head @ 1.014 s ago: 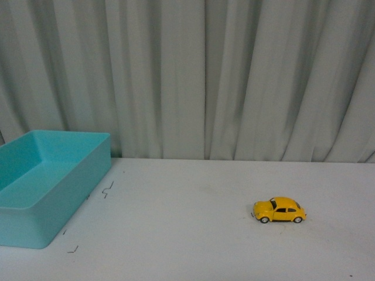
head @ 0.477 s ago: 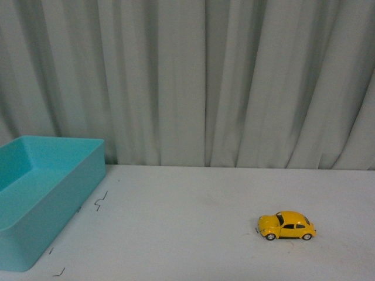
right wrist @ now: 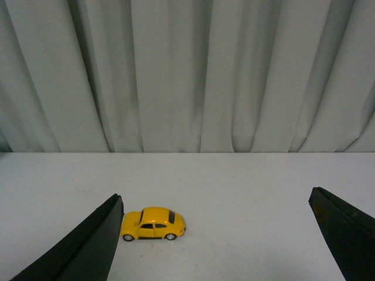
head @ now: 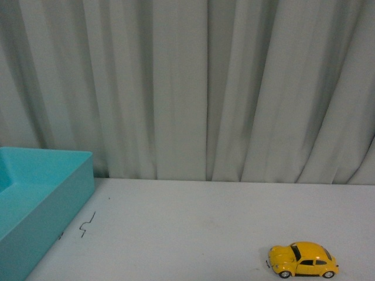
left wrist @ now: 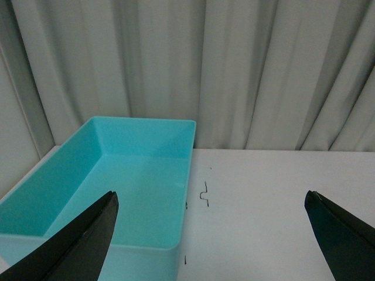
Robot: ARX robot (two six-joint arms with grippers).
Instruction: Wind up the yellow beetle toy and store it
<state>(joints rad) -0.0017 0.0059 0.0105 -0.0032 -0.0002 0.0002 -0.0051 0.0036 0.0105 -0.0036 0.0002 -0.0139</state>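
The left claw [left wrist: 211, 196] is spread wide, its two dark, matte, wedge-shaped fingers [left wrist: 76, 246] tapering to blunt tips with bare bench between them. The right claw [right wrist: 217, 196] is spread just as wide and grips nothing.

The yellow beetle toy [head: 302, 260] stands on its four wheels on the near right part of the bench [head: 187, 234]. It sits side-on in the front view, with its rounded bonnet towards the left. Its shell is glossy and domed, with dark windows, silvery wheel hubs and a small pale bumper at the nose. In the right wrist view it sits ahead of the claw, near one fingertip but apart from it.

The bench top is smooth, pale and matte, with faint scuffs. A small dark squiggle mark [head: 87, 224] lies on it just beside the bin.

At the far left, well apart from the toy, is a turquoise bin [left wrist: 146, 260]. It is rectangular and open-topped, of smooth plastic with rounded corners and sloping walls.

Behind the bench hangs a grey-white curtain [head: 187, 88] in soft vertical folds.
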